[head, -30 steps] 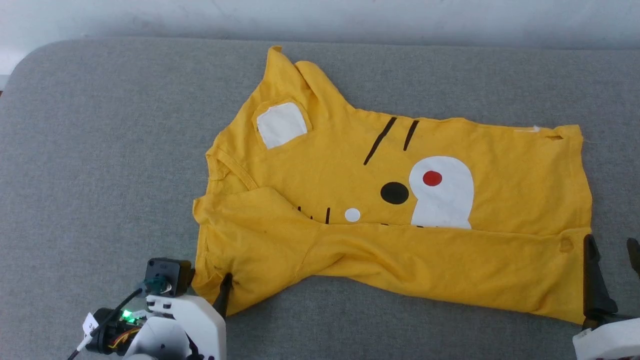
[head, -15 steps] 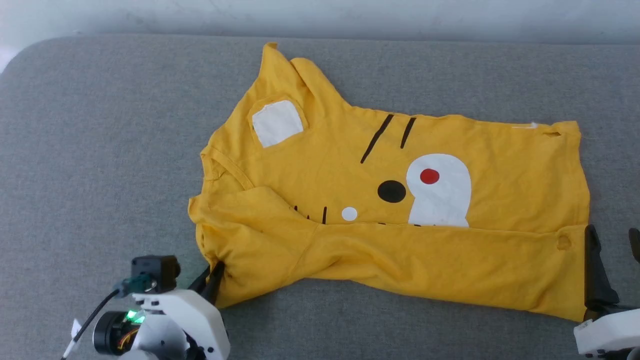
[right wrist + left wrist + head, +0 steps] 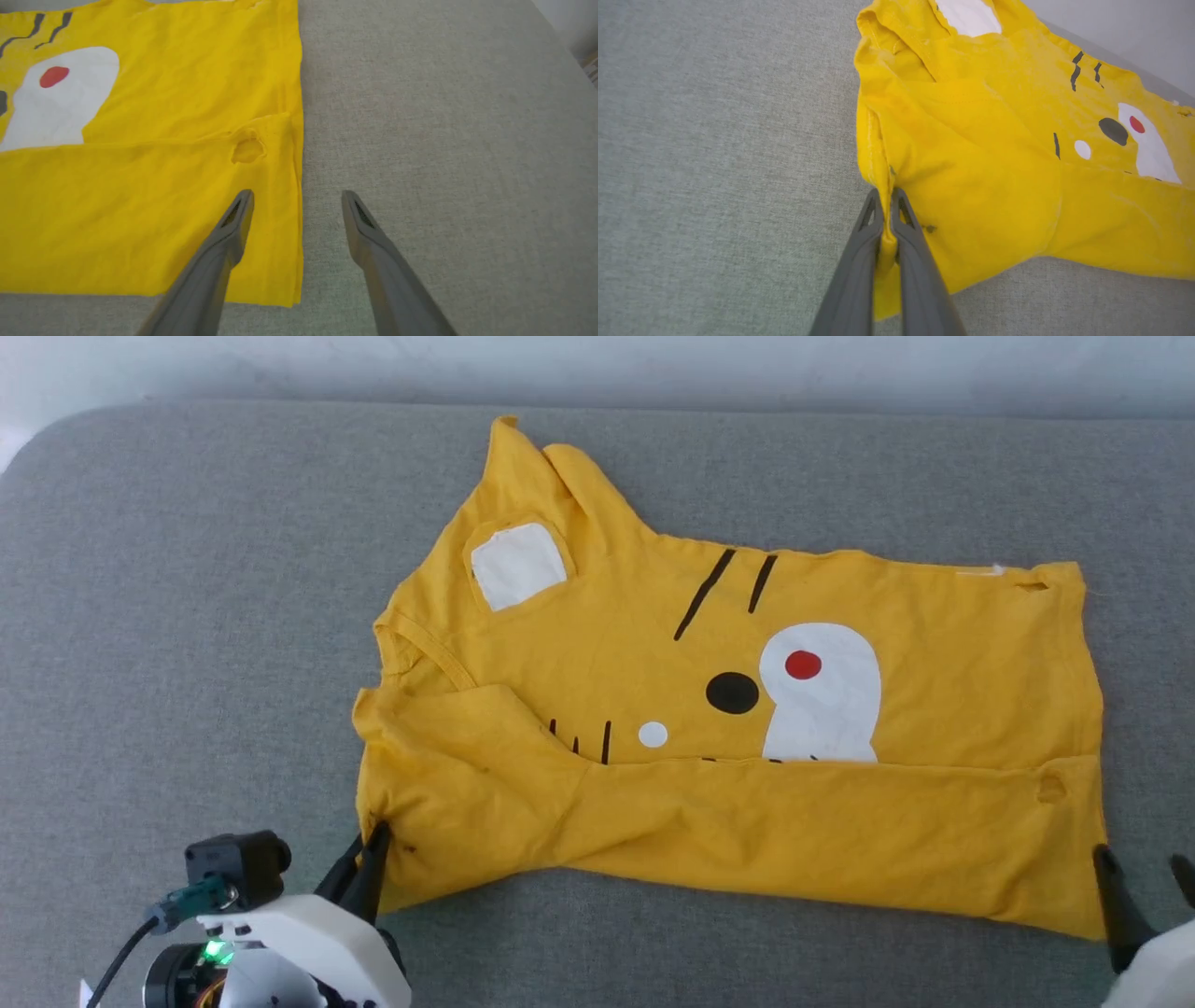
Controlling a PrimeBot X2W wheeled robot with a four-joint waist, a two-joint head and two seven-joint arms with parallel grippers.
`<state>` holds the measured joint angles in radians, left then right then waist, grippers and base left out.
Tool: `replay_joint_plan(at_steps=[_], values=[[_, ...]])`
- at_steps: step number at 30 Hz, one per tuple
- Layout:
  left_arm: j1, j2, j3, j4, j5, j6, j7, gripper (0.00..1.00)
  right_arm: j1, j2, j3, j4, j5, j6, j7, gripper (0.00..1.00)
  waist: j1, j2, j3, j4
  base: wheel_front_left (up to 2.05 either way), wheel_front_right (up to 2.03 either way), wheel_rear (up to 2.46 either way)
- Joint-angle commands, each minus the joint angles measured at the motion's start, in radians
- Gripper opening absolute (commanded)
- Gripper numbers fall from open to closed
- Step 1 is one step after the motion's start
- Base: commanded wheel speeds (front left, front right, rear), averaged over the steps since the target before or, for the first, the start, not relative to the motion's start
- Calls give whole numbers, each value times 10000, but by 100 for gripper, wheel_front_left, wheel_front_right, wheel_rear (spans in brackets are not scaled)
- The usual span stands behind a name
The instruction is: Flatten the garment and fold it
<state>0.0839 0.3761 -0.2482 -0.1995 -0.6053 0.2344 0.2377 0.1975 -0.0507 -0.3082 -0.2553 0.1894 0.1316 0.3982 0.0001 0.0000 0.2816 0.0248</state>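
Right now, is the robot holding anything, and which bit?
Yes. The left tool is pinched shut on the yellow T-shirt, at the bunched edge of its near corner, collar end. The right tool is open, holding nothing.

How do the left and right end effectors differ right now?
The left end effector is shut on the yellow T-shirt's collar-end corner; the right end effector is open, holding nothing. The left pinches bunched cloth; the right straddles the hem, one finger over cloth, one over the grey surface. Both sit at the shirt's near edge.

Bright yellow garment [image 3: 840, 840] lies spread out, its near edge folded over the white, red-spotted patch.
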Motion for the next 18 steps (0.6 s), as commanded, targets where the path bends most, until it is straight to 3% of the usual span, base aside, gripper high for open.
replay_joint_plan(at_steps=[1, 15, 16, 18], values=[[-95, -33, -55, -87, 99, 39, 34, 0, 93, 5, -241, -111, 18, -9, 391, 100, -1, 0, 77, 43, 0, 0, 0], [-447, 67, -150, -80, 188, -19, 40, 0, 43, 5, -43, 841, 445, -9, 1657, 100, -1, 0, 338, 136, 0, 0, 0], [-455, 77, -149, -79, 192, -16, 39, 0, 25, 5, -10, 941, 499, -9, 1719, 76, -1, 0, 343, 143, 0, 0, 0], [-477, 79, -165, -61, 193, -17, 41, 0, -29, 5, 64, 1046, 518, -9, 1766, 0, -1, 0, 338, 161, 0, 0, 0]])
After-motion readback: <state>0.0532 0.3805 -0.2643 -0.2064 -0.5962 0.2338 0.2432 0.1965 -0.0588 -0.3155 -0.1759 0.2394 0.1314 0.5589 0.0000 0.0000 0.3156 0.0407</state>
